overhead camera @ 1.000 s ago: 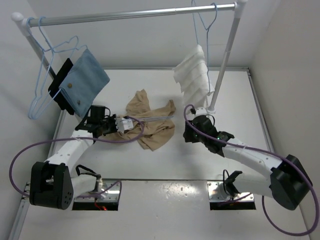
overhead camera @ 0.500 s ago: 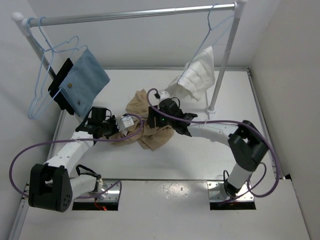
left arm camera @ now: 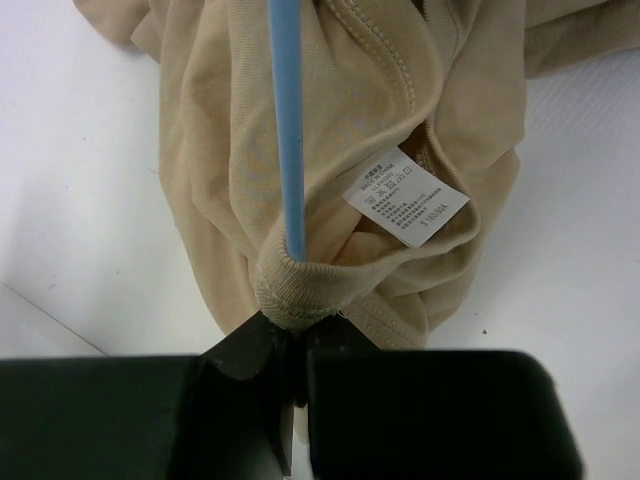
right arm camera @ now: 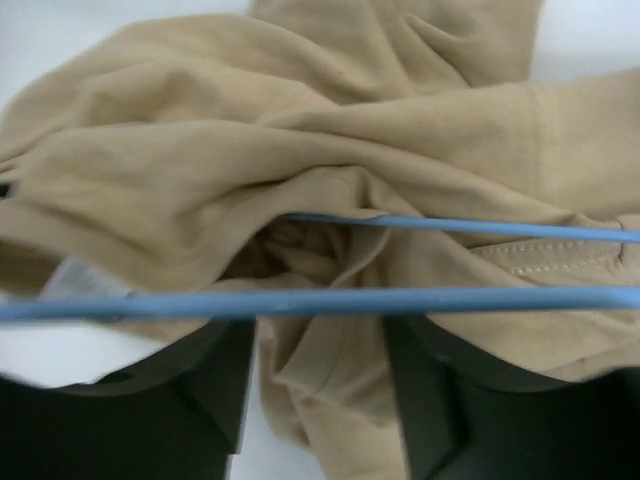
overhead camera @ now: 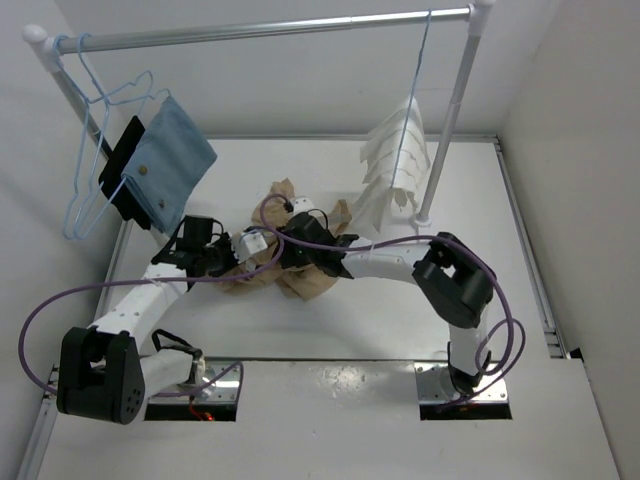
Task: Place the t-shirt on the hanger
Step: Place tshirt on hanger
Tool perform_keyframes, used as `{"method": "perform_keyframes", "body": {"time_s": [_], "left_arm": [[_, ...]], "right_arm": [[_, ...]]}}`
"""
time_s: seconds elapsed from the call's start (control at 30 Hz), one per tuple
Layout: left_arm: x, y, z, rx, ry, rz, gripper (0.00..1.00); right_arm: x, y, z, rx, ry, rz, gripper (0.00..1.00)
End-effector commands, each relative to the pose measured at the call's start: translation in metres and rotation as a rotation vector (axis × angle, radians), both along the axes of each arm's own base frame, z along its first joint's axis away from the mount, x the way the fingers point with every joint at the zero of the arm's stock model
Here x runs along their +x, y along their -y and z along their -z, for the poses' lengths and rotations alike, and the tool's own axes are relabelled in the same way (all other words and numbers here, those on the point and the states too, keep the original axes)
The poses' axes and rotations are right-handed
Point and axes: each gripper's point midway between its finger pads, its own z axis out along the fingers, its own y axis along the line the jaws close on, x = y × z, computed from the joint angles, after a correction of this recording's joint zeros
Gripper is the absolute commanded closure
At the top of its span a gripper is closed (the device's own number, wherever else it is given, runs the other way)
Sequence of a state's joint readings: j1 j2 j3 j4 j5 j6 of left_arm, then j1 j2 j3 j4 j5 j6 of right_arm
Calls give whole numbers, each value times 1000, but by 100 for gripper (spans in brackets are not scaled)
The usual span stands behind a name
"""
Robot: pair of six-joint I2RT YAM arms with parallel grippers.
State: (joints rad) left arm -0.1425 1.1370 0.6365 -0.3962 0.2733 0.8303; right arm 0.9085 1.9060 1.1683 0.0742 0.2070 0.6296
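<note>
While left gripper (left arm camera: 290,342) clenches t-shirt (left arm camera: 200,150) hem | hanger (right arm camera: 330,300) wire lies crosswise (two strands) over spread right gripper (right arm camera: 318,345)

White table (overhead camera: 400,320), matte, with a seam across the near end toward 6 o'clock and a metal edge rail (overhead camera: 541,318) along the 3 o'clock side. A tan t-shirt (overhead camera: 312,282) lies crumpled in a heap just left of centre, bunched and folded on itself. In the left wrist view its ribbed collar hem and a white label (left arm camera: 405,197) face up, with bare table on either side. The thin blue hanger (left arm camera: 288,120) wire runs into the folds. The rack post foot (overhead camera: 424,218) stands on the table at 2 o'clock. Left base plate (overhead camera: 228,405) sits at 7 o'clock and right base plate (overhead camera: 430,385) at 5 o'clock.
</note>
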Motion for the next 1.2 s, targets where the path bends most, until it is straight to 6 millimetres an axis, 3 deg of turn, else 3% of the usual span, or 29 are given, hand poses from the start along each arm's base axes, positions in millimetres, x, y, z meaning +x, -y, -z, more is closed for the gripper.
{"method": "perform_keyframes", "body": {"time_s": [0.0, 0.1, 0.3, 0.4, 0.5, 0.53, 0.57, 0.8, 1.0, 1.17], "left_arm": [[-3, 5, -2, -30, -8, -8, 100], [-5, 5, 1, -28, -17, -8, 100], [-5, 5, -1, -35, -11, -14, 100], [-5, 5, -1, -35, -11, -14, 100], [-5, 5, -1, -35, -11, -14, 100], [-5, 5, -1, -35, -11, -14, 100], [-8, 2, 1, -17, -19, -16, 100], [-12, -21, -3, 49, 1, 5, 100], [-30, -16, -2, 57, -10, 102, 100], [-52, -18, 6, 134, -2, 260, 100]], "right_arm": [[20, 1, -3, -17, 38, 126, 49], [22, 2, 8, -58, 41, 145, 52], [26, 22, 22, -142, 53, 217, 58], [24, 20, 20, -119, 47, 212, 65], [22, 24, 30, -120, 9, 218, 83], [19, 26, 34, -118, -3, 229, 95], [20, 32, 29, -118, -4, 238, 100], [-1, 100, 19, -179, 27, 347, 100], [-20, 161, 30, -221, -10, 459, 100], [-23, 190, 22, -234, 4, 531, 100]]}}
